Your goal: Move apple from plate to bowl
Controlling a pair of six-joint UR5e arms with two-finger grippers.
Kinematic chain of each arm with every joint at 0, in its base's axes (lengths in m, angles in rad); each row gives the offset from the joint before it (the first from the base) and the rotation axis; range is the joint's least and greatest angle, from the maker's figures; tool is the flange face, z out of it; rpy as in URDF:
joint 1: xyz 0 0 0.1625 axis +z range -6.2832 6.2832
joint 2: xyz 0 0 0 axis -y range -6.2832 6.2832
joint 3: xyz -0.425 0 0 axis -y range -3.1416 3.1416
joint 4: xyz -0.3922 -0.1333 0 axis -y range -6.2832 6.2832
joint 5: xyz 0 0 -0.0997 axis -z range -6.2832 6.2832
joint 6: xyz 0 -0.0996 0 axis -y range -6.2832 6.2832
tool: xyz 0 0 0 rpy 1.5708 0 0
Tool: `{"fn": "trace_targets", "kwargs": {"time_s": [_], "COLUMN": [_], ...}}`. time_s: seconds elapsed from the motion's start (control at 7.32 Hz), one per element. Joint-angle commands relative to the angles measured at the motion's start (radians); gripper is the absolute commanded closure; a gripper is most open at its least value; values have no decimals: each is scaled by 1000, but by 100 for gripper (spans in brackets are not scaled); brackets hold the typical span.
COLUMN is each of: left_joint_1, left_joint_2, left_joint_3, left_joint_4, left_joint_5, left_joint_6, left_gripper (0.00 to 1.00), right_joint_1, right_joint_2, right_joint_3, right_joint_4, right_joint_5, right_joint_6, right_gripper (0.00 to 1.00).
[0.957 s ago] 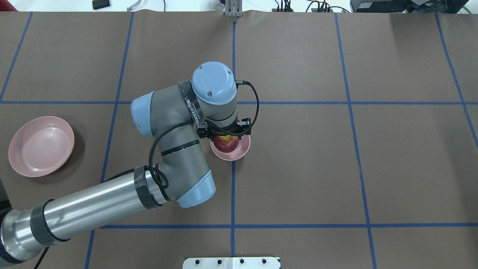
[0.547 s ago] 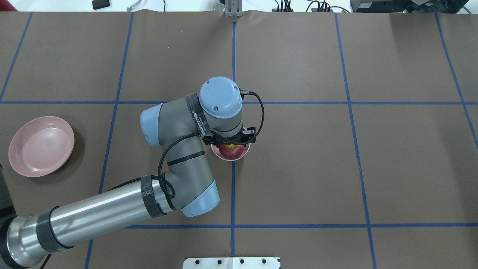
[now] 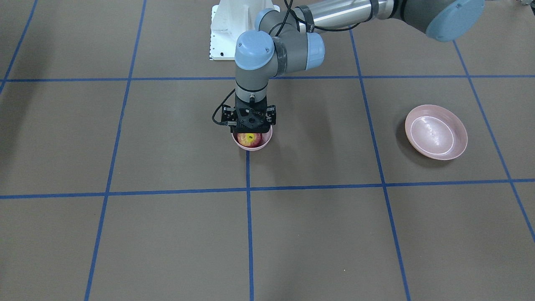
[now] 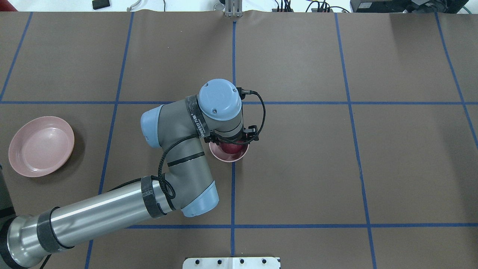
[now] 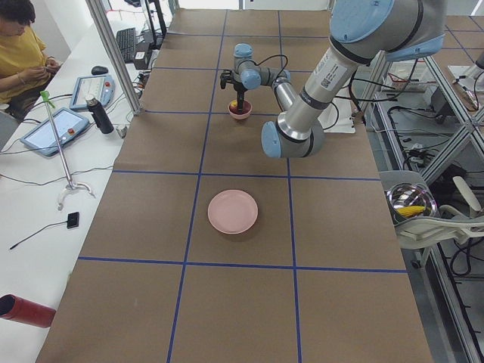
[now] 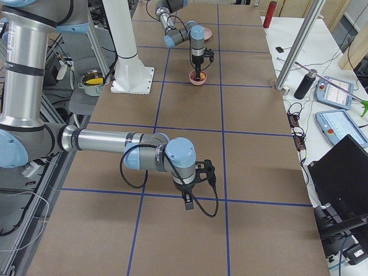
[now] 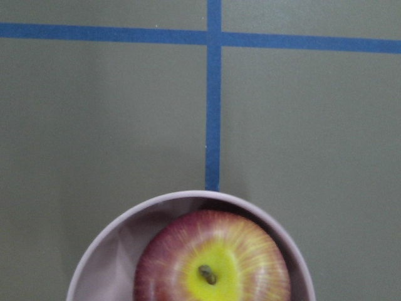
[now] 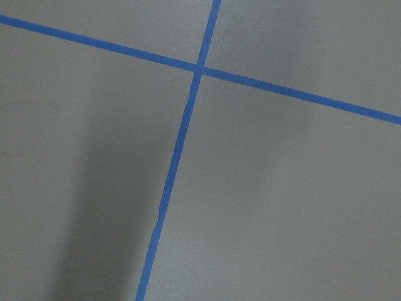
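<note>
The dark-red apple [image 3: 249, 140] with its yellow stem patch sits down inside the small deep pink bowl [image 3: 262, 144] at the table's middle. My left gripper [image 3: 250, 133] stands straight down over the bowl and is open above the apple; the wrist hides its fingers. The left wrist view shows the apple [image 7: 213, 269] stem-up within the bowl's rim [image 7: 109, 248]. The wide pink plate [image 4: 41, 145] lies empty at the table's left. My right gripper [image 6: 188, 202] hangs above bare table far from both; I cannot tell its state.
Brown table cover with a blue tape grid [image 4: 233, 194]. The left arm's elbow [image 4: 194, 198] hangs over the table left of the bowl. The white robot base plate [image 3: 238, 25] is at the near edge. An operator [image 5: 23, 45] sits beyond the far edge.
My left gripper has come down and slightly toward the robot; the apple now sits lower in the bowl and is more hidden by the wrist.
</note>
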Motion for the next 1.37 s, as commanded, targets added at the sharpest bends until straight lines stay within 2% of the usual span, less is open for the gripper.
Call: {"fn": "trace_targets", "kwargs": {"time_s": [0.0,0.27,0.55,0.82,0.96,1.23], "left_joint_1": [-31,-85,-206,-347,-458,-652], "left_joint_2": [21,83,262,443,538,726], "left_joint_3": [-82,-277,-482,-584,-616,-652], "left_joint_4": [47,246,334,336,336,333], "left_joint_5": [1,-7,-97,-183,-281,-367], "left_joint_6": [12,156,369,590,708,921], "left_gripper": [2,2,2,2,2,2], "right_joint_1": [0,0,0,0,0,0], "right_joint_2": [0,0,0,2,5,8], "right_joint_3": [0,-2,-3,-5,-5,-5], "right_joint_4": [0,0,0,2,2,2], "right_joint_5": [0,0,-2,0,0,0], "right_joint_6": [-1,2,2,36,39,48], "right_gripper": [0,0,0,0,0,0]}}
